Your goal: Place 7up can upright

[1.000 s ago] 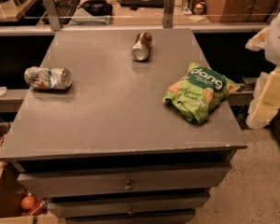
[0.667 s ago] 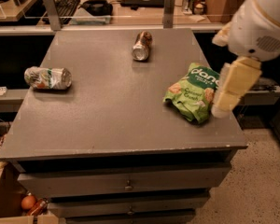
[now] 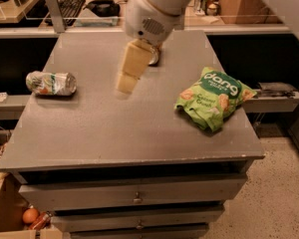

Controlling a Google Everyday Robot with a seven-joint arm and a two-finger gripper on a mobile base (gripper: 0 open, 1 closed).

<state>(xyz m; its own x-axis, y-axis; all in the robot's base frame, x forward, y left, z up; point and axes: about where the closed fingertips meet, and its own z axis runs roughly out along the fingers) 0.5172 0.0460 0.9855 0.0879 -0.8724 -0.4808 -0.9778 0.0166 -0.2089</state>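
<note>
The 7up can [image 3: 51, 82] is lying on its side near the left edge of the grey table [image 3: 114, 133], well apart from everything else. The gripper [image 3: 125, 82] is hanging over the middle of the tabletop, not touching that can, and honestly I can't tell if it's spread or closed. A green chip bag [image 3: 213, 97] is sitting on the right side, and another can [image 3: 155, 59] is peeking out just behind the arm.

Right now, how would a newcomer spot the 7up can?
On the grey table, look near the left edge, left of the gripper hovering mid-table. The 7up can lies on its side, pale silver with green markings, unlike the darker can farther back.
</note>
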